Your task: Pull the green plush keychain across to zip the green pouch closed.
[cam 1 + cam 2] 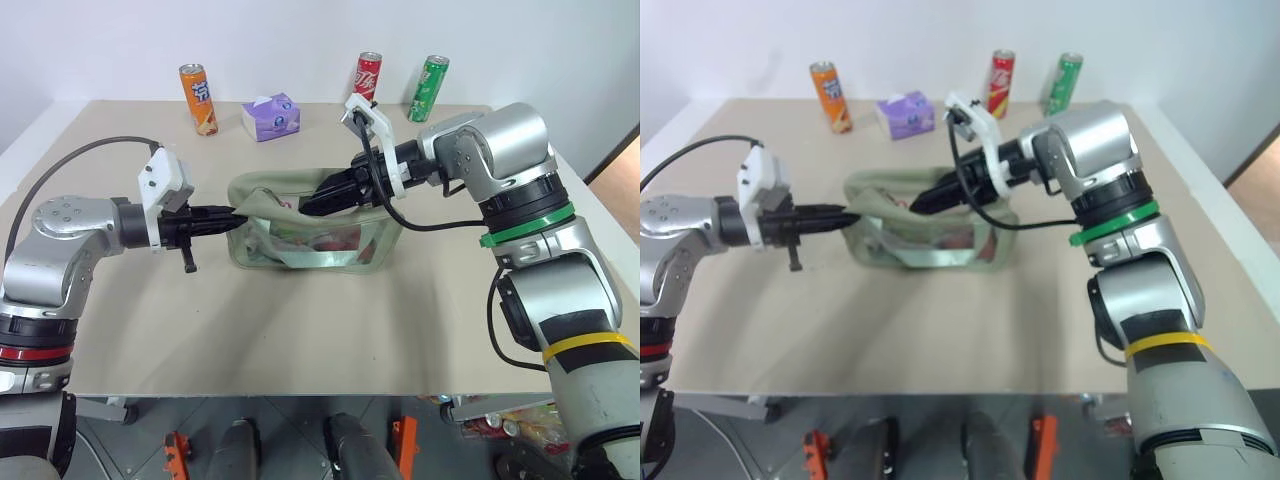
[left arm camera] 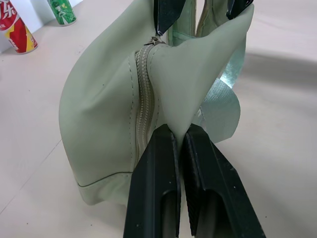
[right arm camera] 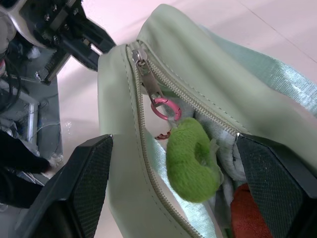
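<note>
Between the right pincer's [image 3: 168,188] two wide-open fingers sits the green plush keychain [image 3: 192,161]. Neither finger touches it; the fuzzy charm hangs right in the gap, clipped by a pink clasp [image 3: 163,108] to the zipper pull [image 3: 144,74]. That pull is at the end of the zipper nearest the left pincer, so the pouch mouth is still gaping, and you can see something red inside next to the charm.

The left pincer [image 2: 181,136] is clamped shut on a flap of fabric at the end of the green pouch [image 1: 310,232], pinching it just past where the zipper ends. From the head camera the two pincers come at the pouch from opposite sides, left one level at its end, right one angled down into the open top.

The pouch sits mid-worktop [image 1: 300,330]. Well behind it, along the far edge: an orange can [image 1: 198,98], a purple tissue box [image 1: 270,116], a red can [image 1: 368,76] and a green can [image 1: 431,88].
</note>
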Action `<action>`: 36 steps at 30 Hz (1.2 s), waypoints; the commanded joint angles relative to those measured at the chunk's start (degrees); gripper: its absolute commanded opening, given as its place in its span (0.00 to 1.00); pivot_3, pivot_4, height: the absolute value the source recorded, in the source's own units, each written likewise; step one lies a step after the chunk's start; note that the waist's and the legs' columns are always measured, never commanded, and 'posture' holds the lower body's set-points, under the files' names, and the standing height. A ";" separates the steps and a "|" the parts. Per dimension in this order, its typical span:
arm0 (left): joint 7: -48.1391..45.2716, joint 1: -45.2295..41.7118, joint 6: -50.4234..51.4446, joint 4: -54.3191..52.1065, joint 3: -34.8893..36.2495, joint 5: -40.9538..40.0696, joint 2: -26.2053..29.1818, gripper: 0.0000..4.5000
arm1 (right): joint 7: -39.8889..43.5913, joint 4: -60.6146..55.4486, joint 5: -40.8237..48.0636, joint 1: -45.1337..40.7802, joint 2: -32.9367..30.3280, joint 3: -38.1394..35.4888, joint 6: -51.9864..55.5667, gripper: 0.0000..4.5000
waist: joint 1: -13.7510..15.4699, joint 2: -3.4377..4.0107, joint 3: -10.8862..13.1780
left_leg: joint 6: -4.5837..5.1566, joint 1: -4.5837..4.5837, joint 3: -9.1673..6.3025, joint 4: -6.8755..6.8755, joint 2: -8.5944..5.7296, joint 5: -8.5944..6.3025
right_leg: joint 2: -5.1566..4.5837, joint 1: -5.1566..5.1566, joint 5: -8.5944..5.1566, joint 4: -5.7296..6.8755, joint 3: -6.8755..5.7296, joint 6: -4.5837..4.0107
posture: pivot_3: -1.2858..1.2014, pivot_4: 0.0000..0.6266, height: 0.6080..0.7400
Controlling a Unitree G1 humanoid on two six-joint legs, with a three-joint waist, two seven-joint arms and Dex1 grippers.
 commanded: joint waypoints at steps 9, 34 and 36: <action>0.96 1.11 1.44 -4.07 1.81 -2.31 0.80 0.00 | 5.42 -5.40 -9.24 3.92 0.10 5.85 -17.15 0.91 | -0.18 0.00 0.00 | 0.00 0.06 -0.02 -0.01 0.04 0.00 | 0.05 0.00 0.01 0.03 -0.02 -0.01 | 0.52 0.24 1.00; 2.96 2.16 2.23 -6.10 3.22 -4.45 1.81 0.00 | 14.25 -9.99 -9.90 4.80 0.64 6.64 -17.68 0.09 | -0.06 0.00 0.00 | -0.01 0.04 -0.10 -0.21 0.05 0.00 | 0.06 -0.04 -0.06 0.02 -0.11 -0.07 | 0.52 0.24 1.00; 3.09 2.28 2.19 -6.13 3.34 -4.53 1.90 0.00 | 14.27 -10.18 -10.17 4.76 0.86 6.46 -17.57 0.01 | -0.11 0.00 0.00 | -0.01 0.05 -0.10 -0.21 0.05 0.00 | 0.06 -0.04 -0.06 0.02 -0.11 -0.07 | 0.52 0.24 1.00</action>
